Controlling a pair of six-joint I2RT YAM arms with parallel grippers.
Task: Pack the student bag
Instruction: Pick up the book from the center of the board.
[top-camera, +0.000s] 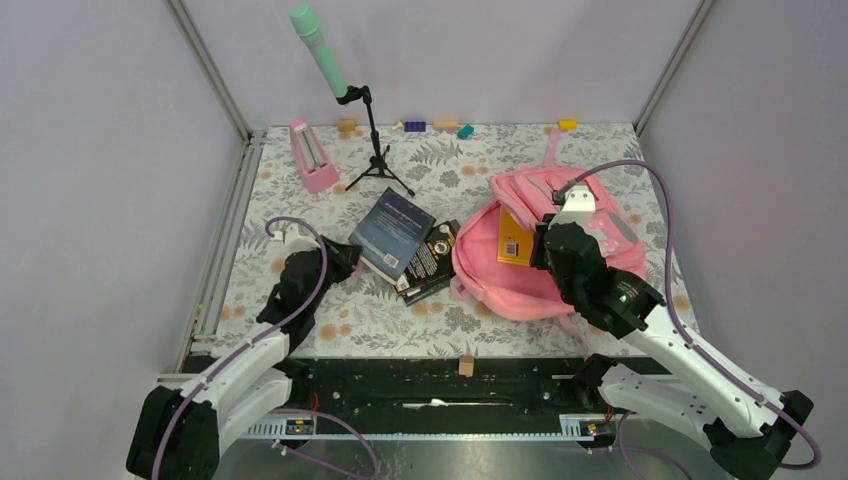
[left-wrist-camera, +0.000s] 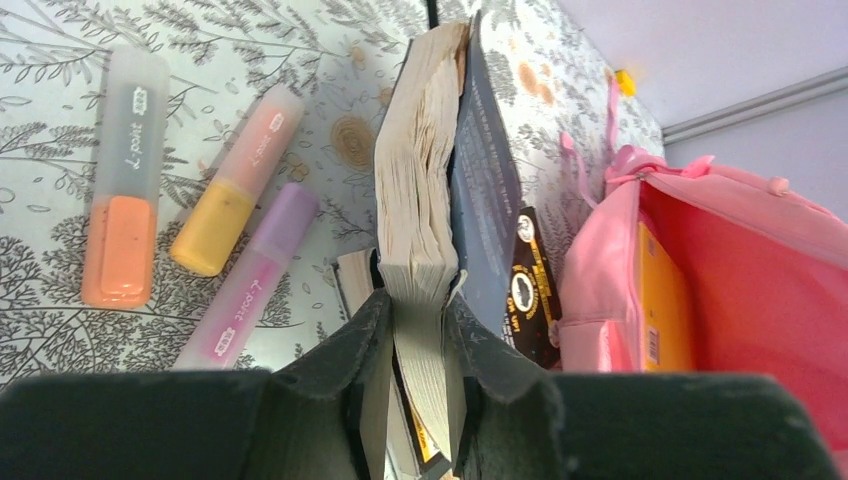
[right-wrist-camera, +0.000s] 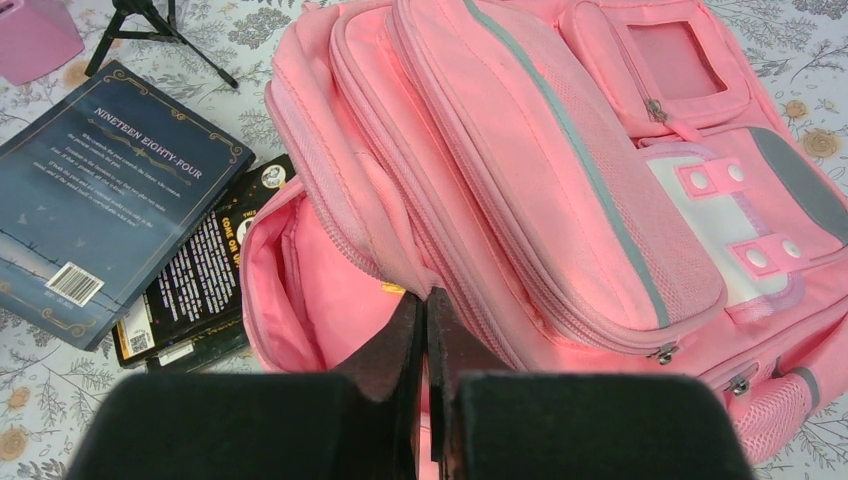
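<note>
left gripper (left-wrist-camera: 415, 335) clamps the page edge of a thick blue book (left-wrist-camera: 425, 180), which partly overlaps a black book (left-wrist-camera: 530, 290); three highlighters (left-wrist-camera: 225, 200) lie just beside it on the floral table (left-wrist-camera: 40, 40). right gripper (right-wrist-camera: 427, 320) is pinched shut on the opening rim of the pink student bag (right-wrist-camera: 560, 150), which lies open on the table's right side, a yellow book (left-wrist-camera: 660, 300) inside
</note>
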